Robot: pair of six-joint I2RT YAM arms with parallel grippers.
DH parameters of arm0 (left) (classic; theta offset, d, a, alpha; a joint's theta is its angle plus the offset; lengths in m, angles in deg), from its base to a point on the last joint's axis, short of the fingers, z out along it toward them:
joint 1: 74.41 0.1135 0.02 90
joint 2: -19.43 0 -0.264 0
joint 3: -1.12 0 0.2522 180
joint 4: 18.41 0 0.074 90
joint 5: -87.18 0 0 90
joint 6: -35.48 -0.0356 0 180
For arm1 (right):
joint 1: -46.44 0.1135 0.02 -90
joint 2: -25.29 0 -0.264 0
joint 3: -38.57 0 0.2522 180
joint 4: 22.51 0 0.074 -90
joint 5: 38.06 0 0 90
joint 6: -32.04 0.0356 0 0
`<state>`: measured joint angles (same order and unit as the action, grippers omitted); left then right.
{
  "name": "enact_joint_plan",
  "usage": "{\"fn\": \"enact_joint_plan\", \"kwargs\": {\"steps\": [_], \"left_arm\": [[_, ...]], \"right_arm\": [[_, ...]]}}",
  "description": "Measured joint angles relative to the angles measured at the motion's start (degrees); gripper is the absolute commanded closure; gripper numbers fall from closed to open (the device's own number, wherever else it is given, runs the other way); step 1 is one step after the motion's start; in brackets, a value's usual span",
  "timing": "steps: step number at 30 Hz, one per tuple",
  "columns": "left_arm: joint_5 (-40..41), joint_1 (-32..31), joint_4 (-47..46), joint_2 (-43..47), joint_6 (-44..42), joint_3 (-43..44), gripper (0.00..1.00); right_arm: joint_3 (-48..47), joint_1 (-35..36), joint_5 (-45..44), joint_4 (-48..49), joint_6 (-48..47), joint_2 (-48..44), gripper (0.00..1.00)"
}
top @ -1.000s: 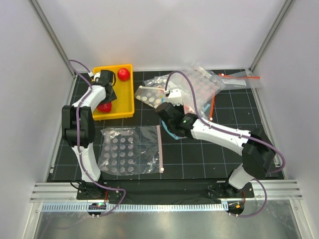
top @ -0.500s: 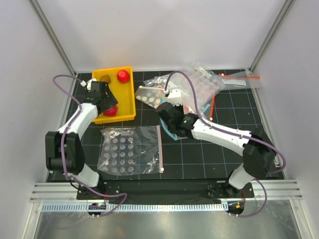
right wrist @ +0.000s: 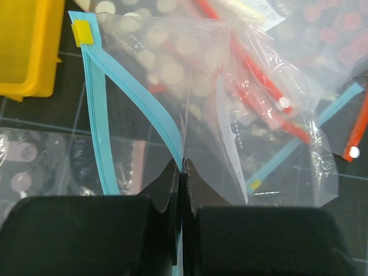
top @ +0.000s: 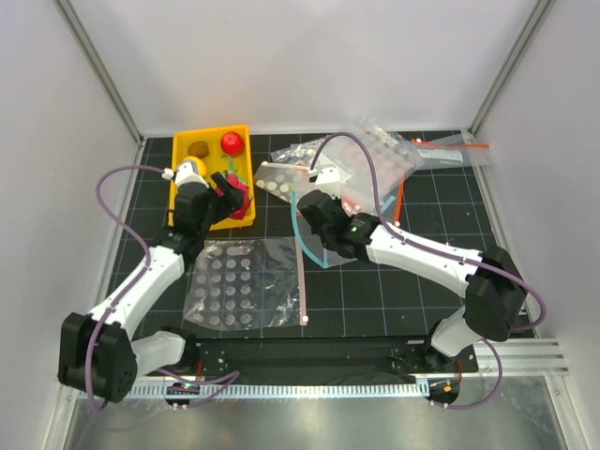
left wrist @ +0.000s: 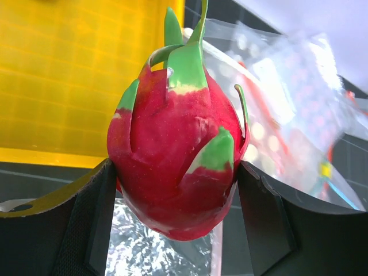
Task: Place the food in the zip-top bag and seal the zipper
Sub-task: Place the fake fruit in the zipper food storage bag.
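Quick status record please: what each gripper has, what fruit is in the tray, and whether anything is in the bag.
left gripper: shut on the pink-red fruit, by the right rim of the yellow tray
right gripper: shut, pinching the zipper of the zip-top bag
in tray: kiwi, red ball
in bag: no fruit seen

The black jaws clamp a pink-red fruit (left wrist: 175, 152) by its sides. It stands upright, green leaves pointing up, and fills the middle of the view. Behind it, upper left, is the ribbed floor of a yellow tray (left wrist: 63, 75). To the right lie blurred clear bags (left wrist: 287, 109) with pale dots. Under the fruit lies crinkled clear film (left wrist: 152, 256) on the dark worktop (left wrist: 353, 158).
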<state>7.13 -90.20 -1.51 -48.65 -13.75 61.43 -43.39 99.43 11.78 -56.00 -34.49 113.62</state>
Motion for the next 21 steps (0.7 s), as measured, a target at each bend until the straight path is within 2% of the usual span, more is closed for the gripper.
{"fn": "enact_joint_plan", "kwargs": {"steps": [6,14,21], "left_arm": [[-2.12,-5.42,-10.97,7.76,-1.25,-8.74,0.66],[-7.72,-10.38,-21.88,13.66,-1.88,-10.64,0.66],[-13.86,-14.82,-28.41,14.53,-1.81,-11.93,0.66]], "right_arm": [[0.00,-0.33,9.62,0.22,2.10,-0.68,0.99],[0.07,-1.99,18.08,0.63,4.39,-0.90,0.99],[2.36,-7.23,28.63,3.10,8.26,-4.48,0.99]]}}
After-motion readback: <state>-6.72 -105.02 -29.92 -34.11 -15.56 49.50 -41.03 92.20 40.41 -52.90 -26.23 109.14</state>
